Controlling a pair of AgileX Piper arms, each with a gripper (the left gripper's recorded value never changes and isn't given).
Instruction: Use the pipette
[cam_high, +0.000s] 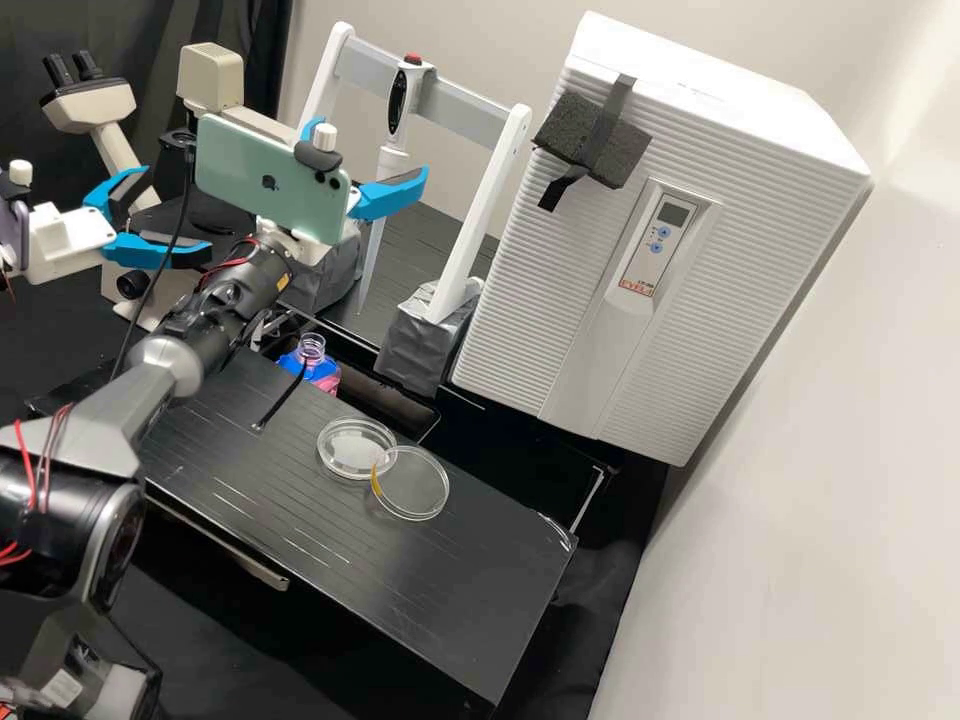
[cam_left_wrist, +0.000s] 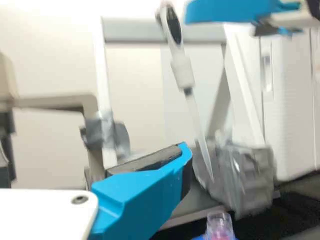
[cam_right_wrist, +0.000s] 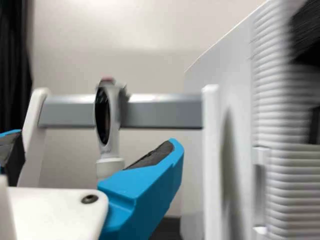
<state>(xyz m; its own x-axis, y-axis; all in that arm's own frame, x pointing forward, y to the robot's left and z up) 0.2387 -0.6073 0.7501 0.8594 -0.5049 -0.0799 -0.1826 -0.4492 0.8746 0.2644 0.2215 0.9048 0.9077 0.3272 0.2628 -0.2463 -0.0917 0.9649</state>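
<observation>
Near the surface's (cam_high: 470, 590) back edge we see the pipette (cam_high: 396, 105) hanging, left end effector (cam_high: 172, 215) and right end effector (cam_high: 368, 152) both released.

Right arm (cam_high: 170, 362) rises from the near left corner, forearm slanting up and forward. Right gripper (cam_high: 368, 158) is held high, its blue fingers (cam_high: 392, 192) spread wide. Left gripper (cam_high: 165, 215) sits further left and lower, its fingers likewise spread.

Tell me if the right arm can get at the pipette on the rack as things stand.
Probably yes. The right gripper is open and faces the pipette, which hangs from the bar of the rack; nothing stands between them.
</observation>
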